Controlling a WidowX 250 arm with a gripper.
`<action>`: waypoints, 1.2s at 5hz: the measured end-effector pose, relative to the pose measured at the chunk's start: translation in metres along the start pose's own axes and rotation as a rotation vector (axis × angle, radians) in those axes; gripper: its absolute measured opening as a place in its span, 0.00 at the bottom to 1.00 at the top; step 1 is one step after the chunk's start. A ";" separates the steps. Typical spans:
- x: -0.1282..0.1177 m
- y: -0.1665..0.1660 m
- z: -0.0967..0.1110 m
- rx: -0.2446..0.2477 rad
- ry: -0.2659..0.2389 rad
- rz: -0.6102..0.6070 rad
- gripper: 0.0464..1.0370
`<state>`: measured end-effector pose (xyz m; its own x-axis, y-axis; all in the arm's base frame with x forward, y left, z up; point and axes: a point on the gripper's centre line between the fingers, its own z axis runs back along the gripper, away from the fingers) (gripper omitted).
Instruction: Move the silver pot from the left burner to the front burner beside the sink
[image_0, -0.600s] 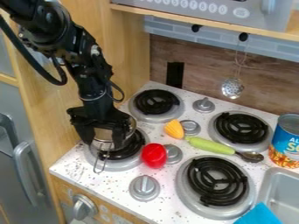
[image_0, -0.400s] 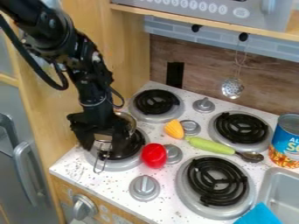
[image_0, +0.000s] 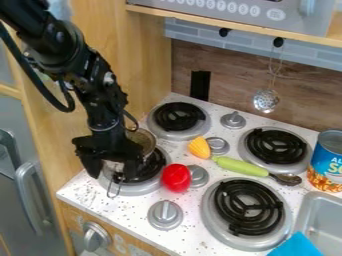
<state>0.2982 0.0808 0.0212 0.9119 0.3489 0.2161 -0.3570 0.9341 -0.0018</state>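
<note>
The black gripper (image_0: 112, 174) hangs over the front left burner, its two fingers apart, one on each side of the lower wall of a small silver metal pot. Behind the gripper's right side, the pot (image_0: 142, 139) shows its rounded rim, and a thin wire handle (image_0: 115, 186) sticks out below the gripper toward the counter's front. Much of the pot is hidden by the gripper. Whether the fingers touch the pot, I cannot tell. Just right of this burner lies a red toy vegetable (image_0: 176, 178).
A yellow-orange toy piece (image_0: 199, 147) and a green-handled spoon (image_0: 240, 166) lie between the burners. Knobs stand around them, including a front knob (image_0: 165, 215). At the right are a soup can (image_0: 326, 161), a sink (image_0: 316, 216) and a blue item (image_0: 296, 245).
The gripper has shifted slightly left and down. More of the pot's rim shows behind its right side, and less of the pot's wall shows between the fingers.
</note>
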 end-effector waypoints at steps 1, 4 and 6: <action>0.000 0.002 -0.002 0.006 -0.010 0.002 0.96; 0.010 -0.004 -0.013 -0.004 0.027 0.024 0.96; 0.017 -0.007 -0.027 0.012 0.052 0.040 0.96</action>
<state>0.3220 0.0825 -0.0014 0.9059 0.3899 0.1653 -0.3958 0.9183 0.0027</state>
